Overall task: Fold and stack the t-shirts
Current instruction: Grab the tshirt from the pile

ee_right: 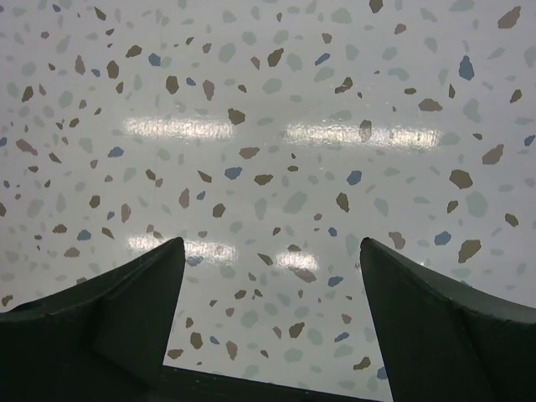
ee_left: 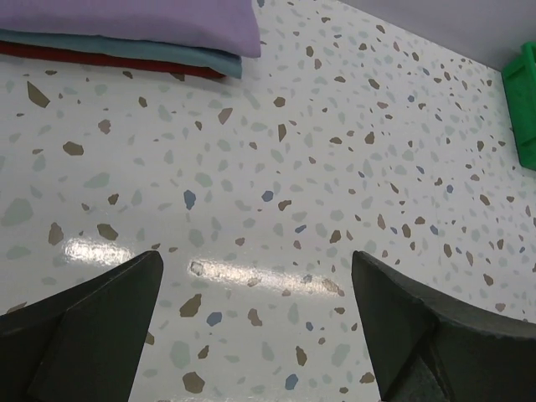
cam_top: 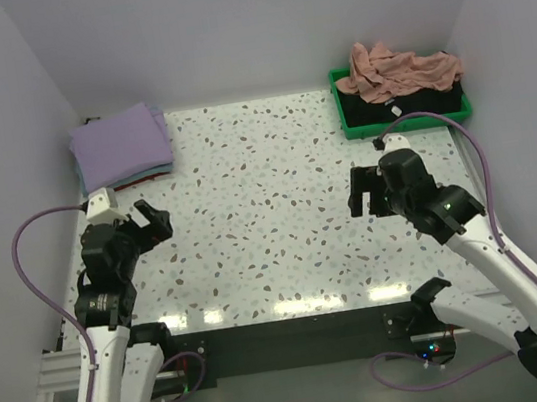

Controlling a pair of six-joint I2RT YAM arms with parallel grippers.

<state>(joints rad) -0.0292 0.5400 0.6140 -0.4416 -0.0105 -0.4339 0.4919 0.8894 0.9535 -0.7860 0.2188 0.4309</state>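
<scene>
A folded lavender t-shirt (cam_top: 120,142) tops a small stack at the table's back left; the left wrist view shows the lavender t-shirt (ee_left: 126,21) above a teal layer (ee_left: 167,52) and a red layer (ee_left: 100,60). A crumpled salmon-pink t-shirt (cam_top: 401,70) lies over a black t-shirt (cam_top: 405,102) in the green tray (cam_top: 345,114) at the back right. My left gripper (cam_top: 148,222) hangs open and empty over the speckled table, just in front of the stack. My right gripper (cam_top: 366,192) is open and empty too, in front of the tray.
The tray's corner (ee_left: 526,105) shows at the right edge of the left wrist view. White walls close in the table on the left, back and right. Purple cables loop beside both arms.
</scene>
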